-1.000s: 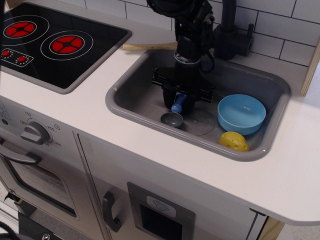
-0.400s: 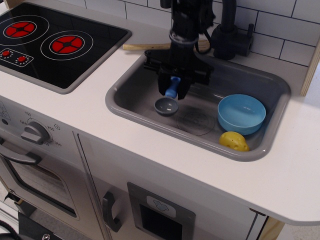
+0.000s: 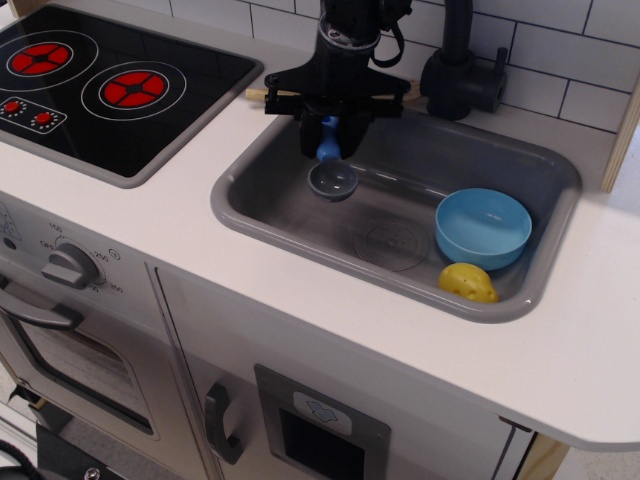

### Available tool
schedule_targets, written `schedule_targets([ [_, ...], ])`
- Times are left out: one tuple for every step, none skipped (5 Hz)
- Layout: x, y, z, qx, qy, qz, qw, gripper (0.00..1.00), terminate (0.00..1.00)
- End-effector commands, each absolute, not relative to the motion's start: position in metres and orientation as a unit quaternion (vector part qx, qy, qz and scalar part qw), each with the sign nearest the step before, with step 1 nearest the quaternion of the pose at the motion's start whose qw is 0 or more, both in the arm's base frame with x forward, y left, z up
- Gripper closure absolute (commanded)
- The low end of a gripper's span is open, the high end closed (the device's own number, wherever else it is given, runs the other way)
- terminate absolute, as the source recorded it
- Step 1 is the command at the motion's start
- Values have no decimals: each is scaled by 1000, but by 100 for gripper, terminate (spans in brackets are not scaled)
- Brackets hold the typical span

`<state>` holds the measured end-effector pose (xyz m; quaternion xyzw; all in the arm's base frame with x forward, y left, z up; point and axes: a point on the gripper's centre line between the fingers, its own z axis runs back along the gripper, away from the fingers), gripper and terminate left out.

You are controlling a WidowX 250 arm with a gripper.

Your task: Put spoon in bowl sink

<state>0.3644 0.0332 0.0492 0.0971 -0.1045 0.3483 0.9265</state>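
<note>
Between the fingers (image 3: pixel 328 133) the spoon (image 3: pixel 331 170) hangs, clenched by its blue handle. It looks light, stiff and slippery. The bowl (image 3: pixel 483 228) sits well right of them.

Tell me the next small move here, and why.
Probably carry the spoon rightward toward the bowl. The gripper holds it by the blue handle, above the left part of the sink, while the bowl sits empty at the right end.

- Spoon (image 3: pixel 331 168): stubby blue handle, round grey cup hanging lowest, raised over the sink's left part.
- Bowl (image 3: pixel 483 228): shallow light blue plastic, upright, at the sink's right side.
- Sink (image 3: pixel 400 245): grey rectangular basin, round moulded drain.
</note>
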Motion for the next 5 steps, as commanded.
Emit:
schedule_targets([
  [388, 4, 73, 83, -170, 464, 865, 100, 0],
  [396, -10, 69, 77, -199, 509, 834, 100, 0],
  [399, -23, 58, 71, -207, 522, 824, 100, 0],
  [403, -33, 44, 68, -207, 521, 825, 100, 0],
  [406, -45, 39, 65, -213, 512, 829, 100, 0],
])
